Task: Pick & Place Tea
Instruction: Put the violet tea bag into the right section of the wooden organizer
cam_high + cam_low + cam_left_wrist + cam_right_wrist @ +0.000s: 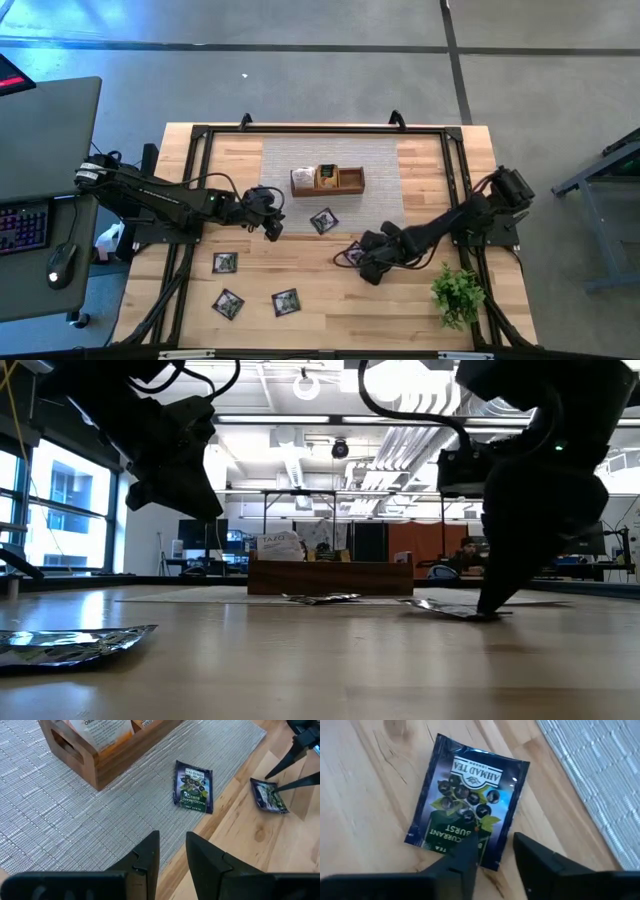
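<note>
Several dark tea sachets lie flat on the table. One (323, 221) is on the grey mat, three (225, 263) (228, 303) (286, 300) on the wood at near left. Another (465, 805) lies on the wood under my right gripper (495, 842), which is open with its fingers down at that sachet's edge. My left gripper (172, 837) hovers open above the mat's near edge (165, 850), short of the sachet (192, 787) on the mat, with nothing between its fingers. The wooden tray (352, 188) stands on the mat and holds white-and-orange sachets (100, 732). My right gripper comes steeply from above. One fingertip (468, 851) is down on the sachet's printed face close to its edge (487, 857). The other fingertip (525, 845) stands over the bare wood just beside that edge. The sachet lies flat on the table.
A small green plant (457, 292) stands at the table's near right, close in front of my right arm. The grey mat (290, 160) covers the far middle. A black frame (200, 135) runs round the table's edges. Bare wood lies between the near-left sachets and my right gripper.
</note>
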Tool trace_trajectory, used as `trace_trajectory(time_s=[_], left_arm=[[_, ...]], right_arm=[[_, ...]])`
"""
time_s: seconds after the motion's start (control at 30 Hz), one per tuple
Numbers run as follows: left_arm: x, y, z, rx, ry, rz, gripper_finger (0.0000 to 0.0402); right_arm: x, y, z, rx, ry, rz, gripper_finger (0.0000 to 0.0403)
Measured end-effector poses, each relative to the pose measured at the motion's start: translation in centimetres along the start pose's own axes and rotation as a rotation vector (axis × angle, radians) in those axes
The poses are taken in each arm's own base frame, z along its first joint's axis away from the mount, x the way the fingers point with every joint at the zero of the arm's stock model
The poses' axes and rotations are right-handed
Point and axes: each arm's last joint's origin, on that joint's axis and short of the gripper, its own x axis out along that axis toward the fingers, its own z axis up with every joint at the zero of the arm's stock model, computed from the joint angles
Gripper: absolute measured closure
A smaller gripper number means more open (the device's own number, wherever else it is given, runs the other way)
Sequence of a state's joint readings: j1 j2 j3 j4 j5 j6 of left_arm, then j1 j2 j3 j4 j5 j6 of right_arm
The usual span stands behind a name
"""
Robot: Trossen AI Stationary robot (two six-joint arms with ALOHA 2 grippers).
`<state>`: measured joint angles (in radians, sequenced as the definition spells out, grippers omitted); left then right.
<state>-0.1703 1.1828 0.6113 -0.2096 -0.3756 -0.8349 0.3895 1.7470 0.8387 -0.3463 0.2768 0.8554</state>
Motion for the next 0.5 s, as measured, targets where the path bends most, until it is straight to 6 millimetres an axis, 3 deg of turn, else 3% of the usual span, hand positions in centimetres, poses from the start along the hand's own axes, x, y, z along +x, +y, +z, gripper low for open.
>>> trace_trajectory(time_s=[0.2,0.37,0.5], left_arm=[[0.0,0.0,0.0,0.0,0.0,0.001,0.0308],[0.0,0.0,0.0,0.001,0.0,0.002,0.0308],[0.0,0.0,0.0,0.0,0.0,0.002,0.0308]], right_arm=[[0.1,-0.5,0.6,-0.137,0.014,0.002,0.0386],[-1.1,-1.1,1.1,-0.341,-0.043,-0.041,0.0389],[-3.4,-1.5,2.2,-0.624,-0.178,-0.128,0.0399]])
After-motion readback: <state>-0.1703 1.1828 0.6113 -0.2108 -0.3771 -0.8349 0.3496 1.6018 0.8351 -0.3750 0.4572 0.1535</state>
